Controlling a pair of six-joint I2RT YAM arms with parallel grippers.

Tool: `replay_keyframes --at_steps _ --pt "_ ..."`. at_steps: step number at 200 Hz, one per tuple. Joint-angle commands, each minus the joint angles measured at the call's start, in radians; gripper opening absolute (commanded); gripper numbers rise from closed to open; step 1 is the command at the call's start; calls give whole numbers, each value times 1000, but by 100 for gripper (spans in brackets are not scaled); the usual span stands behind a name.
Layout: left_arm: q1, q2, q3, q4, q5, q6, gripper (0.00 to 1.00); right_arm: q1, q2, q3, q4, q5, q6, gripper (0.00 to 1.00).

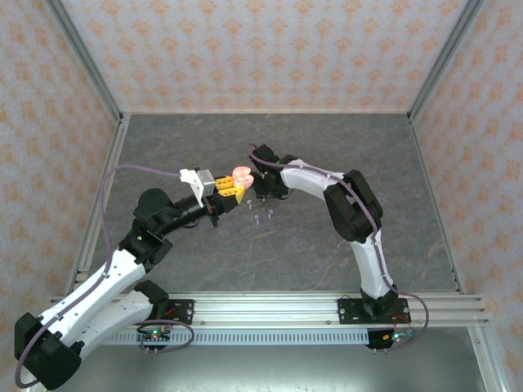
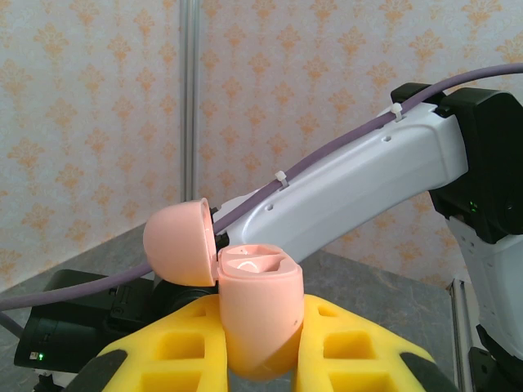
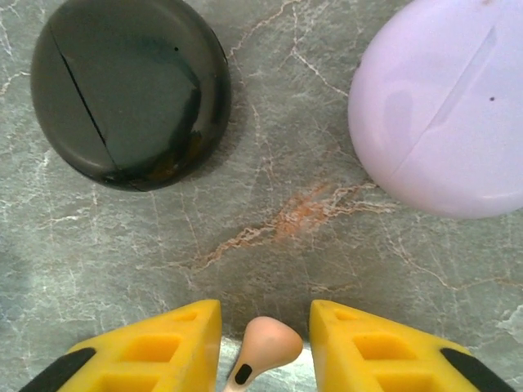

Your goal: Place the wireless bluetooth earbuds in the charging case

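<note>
A pink charging case (image 2: 260, 314) stands upright between the yellow fingers (image 2: 359, 335) of my left gripper (image 2: 261, 306), which is shut on it. Its lid (image 2: 180, 242) is swung open to the left and the two wells on top show. From above, the case (image 1: 243, 175) hangs over the table's middle. My right gripper (image 3: 265, 314) points down at the table, and a pink earbud (image 3: 268, 345) lies between its fingers with a gap on each side. Two small purple earbuds (image 1: 263, 216) and a pinkish one (image 1: 249, 204) lie on the table just in front of the case.
In the right wrist view a round black disc (image 3: 131, 90) lies at the upper left and a round lilac disc (image 3: 445, 106) at the upper right, both on the grey marbled table (image 3: 270, 204). My right arm (image 2: 351, 188) crosses close behind the case.
</note>
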Motion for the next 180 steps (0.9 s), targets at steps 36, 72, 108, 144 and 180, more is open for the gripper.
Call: replay_keyframes --at_steps 36,72,108,144,180 --pt "-12 -18 -9 2 -20 17 0 10 13 -19 -31 -12 2 29" --pt "-11 -21 -9 0 -20 15 0 14 0 -27 -36 -14 2 23" --pt "-12 -21 -9 0 -22 11 0 13 -99 -106 40 4 7 21" --pt "-12 -12 -15 24 -16 -2 0 -3 -304 -235 120 51 18 21" --pt "-27 20 -12 55 3 -11 0 -14 -556 -348 141 96 9 21"
